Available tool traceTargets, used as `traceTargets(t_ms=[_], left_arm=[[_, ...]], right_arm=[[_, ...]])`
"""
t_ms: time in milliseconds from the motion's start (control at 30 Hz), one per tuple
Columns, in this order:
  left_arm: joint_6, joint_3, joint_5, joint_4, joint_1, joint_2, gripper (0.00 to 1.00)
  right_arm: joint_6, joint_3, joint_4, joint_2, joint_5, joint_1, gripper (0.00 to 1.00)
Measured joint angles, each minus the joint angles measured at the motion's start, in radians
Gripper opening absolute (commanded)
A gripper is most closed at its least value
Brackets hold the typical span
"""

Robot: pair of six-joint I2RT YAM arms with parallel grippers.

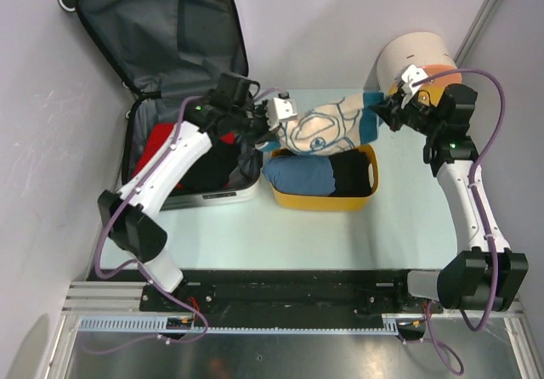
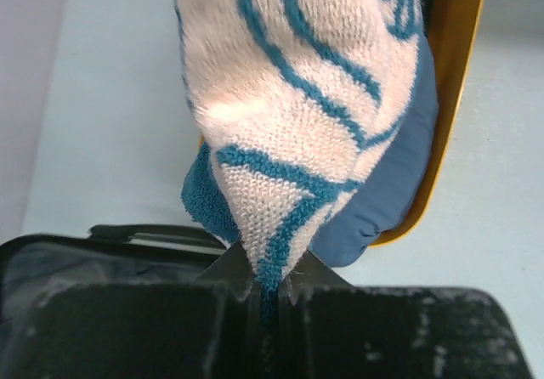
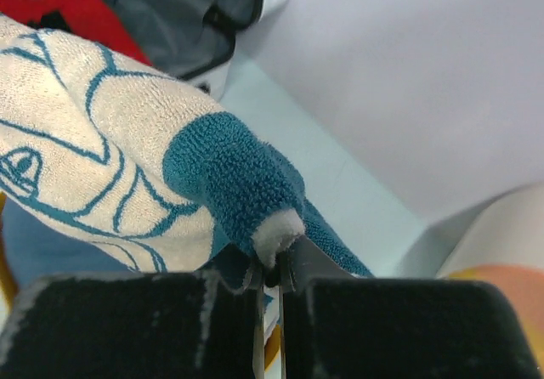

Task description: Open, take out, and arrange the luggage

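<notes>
While the luggage (image 1: pixel 161 31) lies open to the outer side of the left claw (image 1: pixel 274 115), red and black clothes left in it, a cream-and-teal cloth (image 1: pixel 327 128) is held stretched between that claw and the right claw (image 1: pixel 393 107), just above the yellow basket (image 1: pixel 323 202) on the desk (image 1: pixel 297 243).

From the left wrist, the left claw is seen clamped on a cloth corner.

From the right wrist, the right claw is seen pinched shut on the teal end.

Taking-out is judged in hand; lowering into the basket and a double release are called for.
</notes>
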Motion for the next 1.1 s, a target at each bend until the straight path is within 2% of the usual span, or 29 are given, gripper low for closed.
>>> traceTargets(t_ms=[133, 267, 333, 533, 633, 667, 700, 800, 833, 867, 900, 933, 967, 1000, 1100], left_arm=[[-0.021, -0.017, -0.021, -0.004, -0.040, 0.039, 0.00], [-0.027, -0.042, -0.039, -0.006, -0.047, 0.033, 0.00], [-0.032, -0.040, -0.060, -0.005, -0.049, 0.038, 0.00], [-0.050, 0.099, -0.150, 0.014, -0.052, 0.119, 0.00], [-0.056, 0.092, -0.183, 0.041, -0.053, 0.118, 0.00], [-0.061, 0.049, -0.198, 0.088, -0.055, 0.104, 0.01], [-0.061, 0.009, -0.207, 0.106, -0.059, 0.088, 0.04], [-0.056, -0.218, -0.241, 0.182, -0.092, 0.002, 0.34], [-0.053, -0.298, -0.246, 0.191, -0.116, -0.022, 0.40], [-0.045, -0.356, -0.245, 0.193, -0.138, -0.037, 0.47], [-0.040, -0.394, -0.244, 0.197, -0.153, -0.045, 0.60], [-0.037, -0.434, -0.241, 0.201, -0.168, -0.055, 0.64], [-0.034, -0.465, -0.237, 0.206, -0.182, -0.064, 0.67], [-0.032, -0.486, -0.235, 0.209, -0.189, -0.076, 0.78], [-0.032, -0.508, -0.235, 0.219, -0.187, -0.132, 0.90]], right_arm=[[-0.084, -0.036, -0.203, -0.003, -0.015, -0.030, 0.00], [-0.131, -0.140, -0.292, -0.040, -0.020, -0.046, 0.00], [-0.136, -0.169, -0.288, -0.047, -0.023, -0.048, 0.00], [-0.148, -0.175, -0.111, -0.015, -0.024, -0.054, 0.00], [-0.200, -0.175, -0.083, -0.008, -0.042, -0.065, 0.00], [-0.234, -0.175, -0.093, -0.008, -0.053, -0.067, 0.00], [-0.262, -0.179, -0.100, -0.008, -0.061, -0.069, 0.00], [-0.433, -0.288, -0.121, -0.050, -0.099, -0.073, 0.00], [-0.460, -0.305, -0.133, -0.057, -0.103, -0.073, 0.14], [-0.528, -0.339, -0.170, -0.071, -0.112, -0.074, 0.32], [-0.604, -0.366, -0.222, -0.079, -0.119, -0.074, 0.55], [-0.671, -0.384, -0.280, -0.084, -0.124, -0.074, 0.80], [-0.731, -0.395, -0.335, -0.087, -0.127, -0.074, 0.90], [-0.792, -0.401, -0.389, -0.090, -0.128, -0.074, 0.94], [-0.925, -0.402, -0.507, -0.120, -0.122, -0.077, 0.98]])
